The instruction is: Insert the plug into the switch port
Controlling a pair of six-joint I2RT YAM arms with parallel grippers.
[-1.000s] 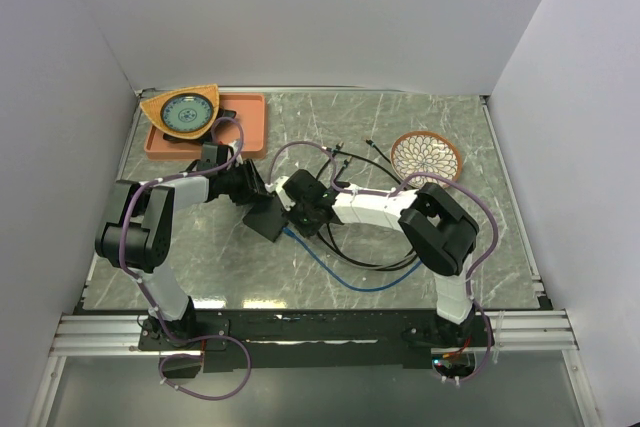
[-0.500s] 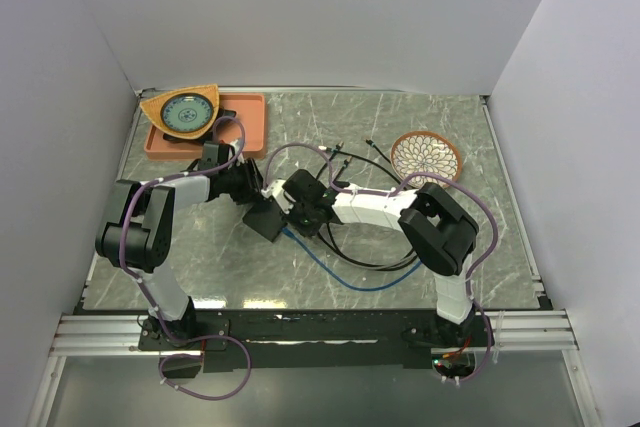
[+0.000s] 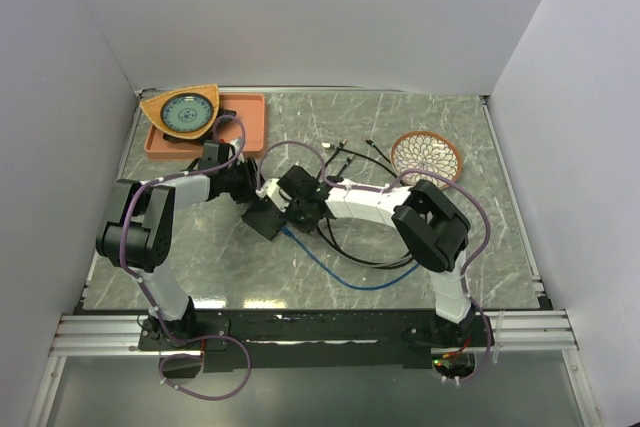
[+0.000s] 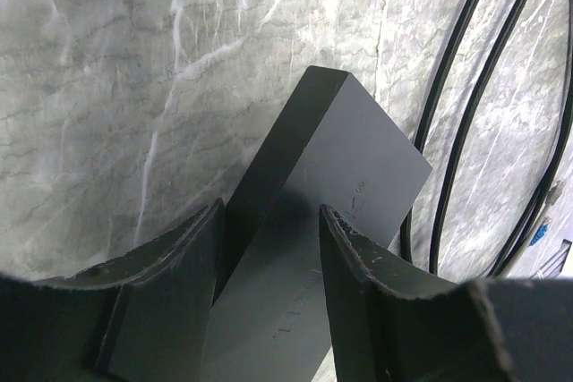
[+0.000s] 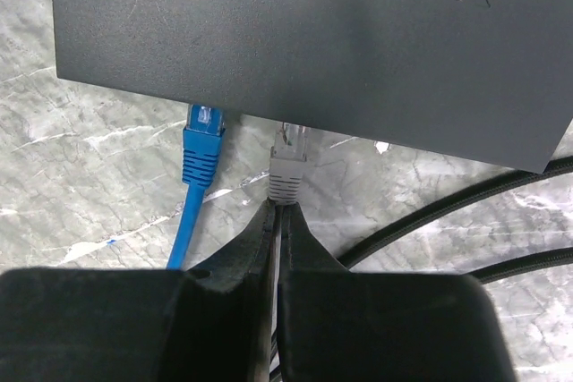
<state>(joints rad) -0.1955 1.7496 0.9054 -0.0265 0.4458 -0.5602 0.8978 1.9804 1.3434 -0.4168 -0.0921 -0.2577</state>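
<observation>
The flat matte-black switch box lies between the two grippers. My left gripper is part open at the box, one finger beside it and the other over its broad face; it also shows in the top view. My right gripper is shut on the cable just behind the grey plug; it also shows in the top view. The plug's clear tip is at the box's near edge and passes under it. The switch port itself is hidden under that edge. A blue plug sits in a port to the left.
The blue cable runs toward the near edge. Black cables loop across the middle. An orange tray with a patterned plate stands at the back left. A patterned bowl is at the back right.
My right gripper has moved left with the grey plug, up to the switch box's edge. The box and left gripper have shifted only slightly.
</observation>
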